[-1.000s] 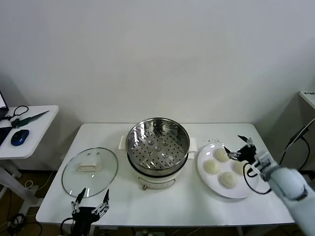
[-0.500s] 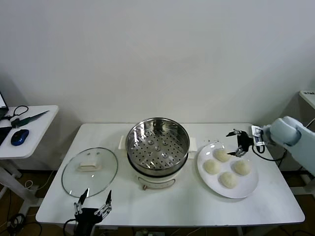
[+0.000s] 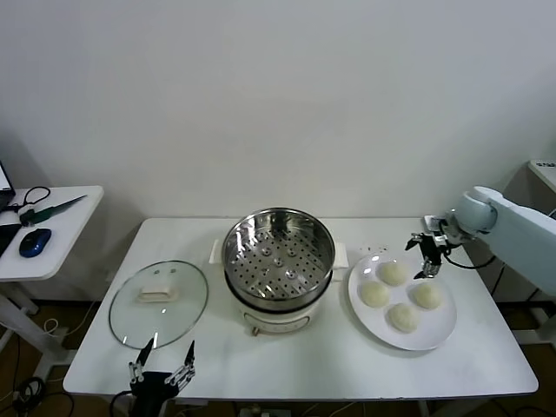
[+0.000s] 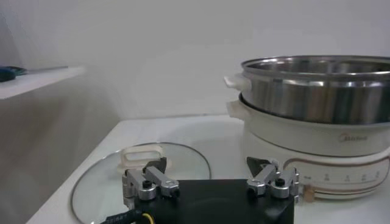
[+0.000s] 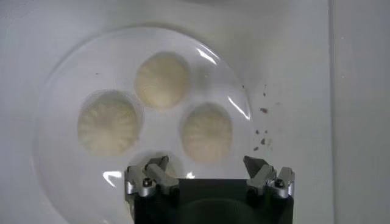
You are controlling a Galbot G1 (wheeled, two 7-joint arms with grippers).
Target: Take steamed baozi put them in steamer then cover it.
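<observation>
Right gripper [image 3: 425, 258] above far edge of white plate [image 3: 439, 327], fingers [image 5: 149, 175] spread apart, holding nothing. Four steamed baozi [image 3: 392, 274] on plate, right of steamer [image 3: 279, 257]. Steamer at surface [image 3: 330, 360] centre, uncovered, perforated tray bare. Cover [image 3: 158, 302] flat on surface, left of steamer, just beside it. Left gripper [image 3: 162, 375] raised at near surface edge, by cover, fingers [image 4: 148, 182] apart, idle.

A plain white wall [image 3: 278, 95] stands behind a white table [image 3: 295, 356]. Off to the left side sits a smaller white side table [image 3: 52, 228] carrying a blue computer mouse [image 3: 35, 242] and black cables [image 3: 30, 198]. Even, soft light fills the room, without hard shadows.
</observation>
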